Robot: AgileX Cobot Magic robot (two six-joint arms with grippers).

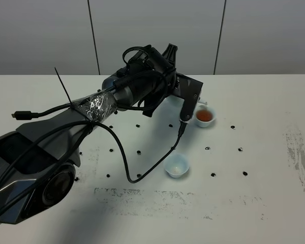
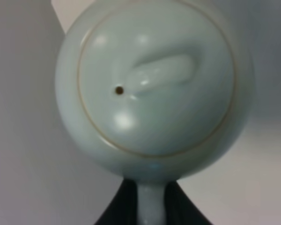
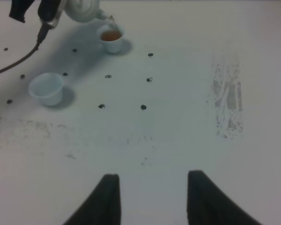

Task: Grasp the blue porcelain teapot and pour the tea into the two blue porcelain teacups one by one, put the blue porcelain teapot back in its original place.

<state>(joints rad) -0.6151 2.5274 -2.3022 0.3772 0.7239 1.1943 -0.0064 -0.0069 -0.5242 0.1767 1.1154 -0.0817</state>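
Note:
The blue porcelain teapot [image 2: 154, 84] fills the left wrist view, lid and knob facing the camera. My left gripper [image 2: 150, 199] is shut on its loop handle. From above, the left arm hides most of the teapot [image 1: 200, 101], which hangs tilted over the far teacup [image 1: 205, 116]. That teacup holds reddish-brown tea [image 3: 111, 35], and the spout [image 3: 110, 18] sits just above its rim. The nearer teacup [image 1: 176, 165] stands empty on the table. My right gripper [image 3: 152, 180] hovers open over bare table, far from both cups.
A black cable [image 1: 142, 170] loops down from the left arm and back up to its gripper. Small black dots mark the white tabletop. A scuffed grey patch [image 1: 297, 152] lies at the right. A grey panelled wall stands behind.

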